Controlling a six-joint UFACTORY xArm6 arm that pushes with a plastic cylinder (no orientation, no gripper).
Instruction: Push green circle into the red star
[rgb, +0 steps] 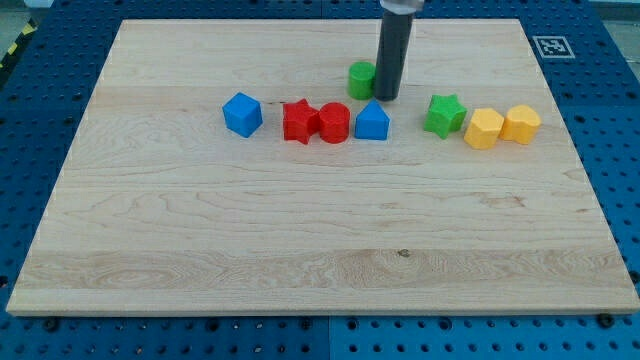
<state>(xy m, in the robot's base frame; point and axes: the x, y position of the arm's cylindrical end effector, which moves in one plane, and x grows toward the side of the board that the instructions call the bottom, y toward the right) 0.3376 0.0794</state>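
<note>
The green circle (360, 78) sits near the view's top centre of the wooden board, partly hidden by my rod. My tip (387, 97) rests on the board right against the circle's right side. The red star (299, 121) lies lower and to the left of the circle, touching a red round block (334, 123) on its right. The star is roughly 70 px from the circle.
A blue block (372, 121) sits just below my tip, next to the red round block. A blue cube (242, 114) lies left of the star. A green star (444, 114) and two yellow blocks (485, 129) (520, 123) lie to the right.
</note>
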